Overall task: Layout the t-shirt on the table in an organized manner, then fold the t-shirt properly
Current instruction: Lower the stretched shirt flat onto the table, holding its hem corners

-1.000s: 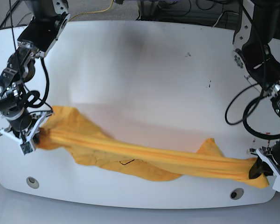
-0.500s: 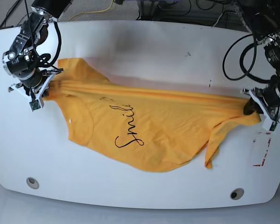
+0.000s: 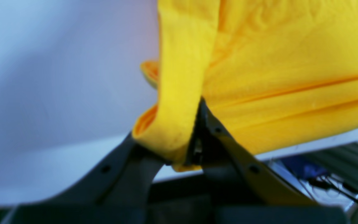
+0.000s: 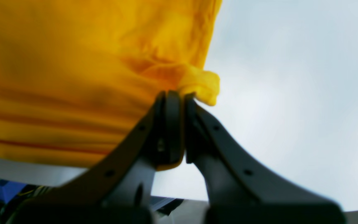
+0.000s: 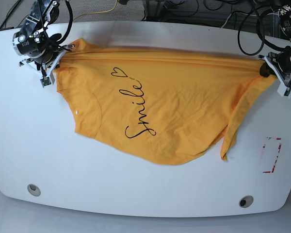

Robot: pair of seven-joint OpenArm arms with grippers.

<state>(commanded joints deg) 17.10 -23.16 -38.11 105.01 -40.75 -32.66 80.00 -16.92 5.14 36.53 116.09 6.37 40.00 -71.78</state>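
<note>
Base view, left to right. Right gripper (image 5: 49, 62) at the far-left corner of the table (image 5: 136, 194), jaws clamped on a bunched edge of the t-shirt (image 5: 174, 107). Shirt stretched taut between both arms along the far side, body spread toward the near edge, black "Smile" lettering (image 5: 138, 112) and small heart (image 5: 117, 72) facing up. Red outline mark (image 5: 271, 155) near the right edge. Left gripper (image 5: 267, 69) pinching the opposite shirt edge; wrist view is blurred, apparently a folded hem.

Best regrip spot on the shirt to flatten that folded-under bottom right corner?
Grip the t-shirt at its drooping tip, coming from the table's near edge. That flap hangs loose and curled, while both grippers pinch only the far edge.
</note>
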